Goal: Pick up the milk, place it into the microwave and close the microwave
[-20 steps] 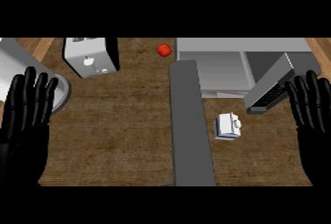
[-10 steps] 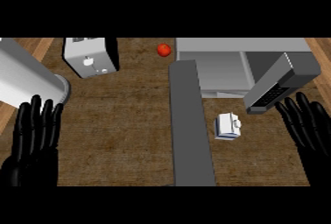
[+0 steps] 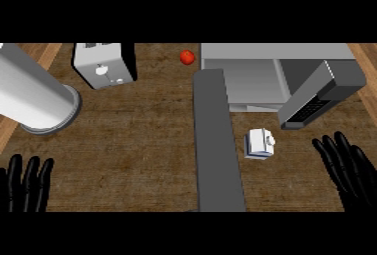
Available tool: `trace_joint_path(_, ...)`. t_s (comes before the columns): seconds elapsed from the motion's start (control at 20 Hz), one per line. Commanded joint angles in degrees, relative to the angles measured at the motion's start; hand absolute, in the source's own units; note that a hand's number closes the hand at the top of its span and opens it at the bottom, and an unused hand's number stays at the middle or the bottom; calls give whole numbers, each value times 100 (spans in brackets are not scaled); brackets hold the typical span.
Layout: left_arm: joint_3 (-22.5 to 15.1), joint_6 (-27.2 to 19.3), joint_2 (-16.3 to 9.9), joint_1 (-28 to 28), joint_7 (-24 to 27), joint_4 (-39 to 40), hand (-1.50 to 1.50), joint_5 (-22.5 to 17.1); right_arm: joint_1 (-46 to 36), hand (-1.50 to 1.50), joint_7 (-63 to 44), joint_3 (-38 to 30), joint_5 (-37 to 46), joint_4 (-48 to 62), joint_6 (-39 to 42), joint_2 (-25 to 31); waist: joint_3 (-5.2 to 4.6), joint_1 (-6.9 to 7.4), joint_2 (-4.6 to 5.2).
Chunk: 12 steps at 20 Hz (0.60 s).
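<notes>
The milk (image 3: pixel 259 144) is a small white carton with blue trim, lying on the brown counter right of centre. Behind it stands the grey microwave (image 3: pixel 258 74), its door (image 3: pixel 318 94) swung open at the left and its cavity facing the carton. My right hand (image 3: pixel 347 172) is at the lower right, fingers straight and spread, about a hand's width right of the milk and apart from it. At the lower left edge rests my left hand (image 3: pixel 26 185), open with fingers up, far from the carton.
The microwave's open door, a long dark grey bar (image 3: pixel 217 144), runs down the counter just left of the milk. A toaster (image 3: pixel 103 64) stands at the back left, a large white cylinder (image 3: pixel 33 97) leans at the far left, and a red tomato (image 3: pixel 188 57) lies at the back.
Both hands have slid down toward the lower edge of the view. More of the microwave shows, and the cylinder at the left looms larger. The milk has not moved on the counter.
</notes>
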<state>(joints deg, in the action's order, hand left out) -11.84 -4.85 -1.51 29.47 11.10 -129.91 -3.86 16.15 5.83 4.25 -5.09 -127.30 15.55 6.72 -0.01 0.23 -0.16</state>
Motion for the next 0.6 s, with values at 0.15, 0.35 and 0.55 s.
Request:
trace_joint_path(0.15,14,530,-195,1446,700,-585,-150,-426,246,-150,706,247,894,541,-153,-251,0,56,-6)
trace_joint_path(0.35,398,887,-251,1637,1461,31,-150,-635,149,-150,573,348,1088,510,-170,-239,-3,52,-4)
trace_joint_path(0.55,366,1096,-219,1891,1784,190,-150,-614,-285,-150,1050,-131,991,1383,-268,-253,0,51,2)
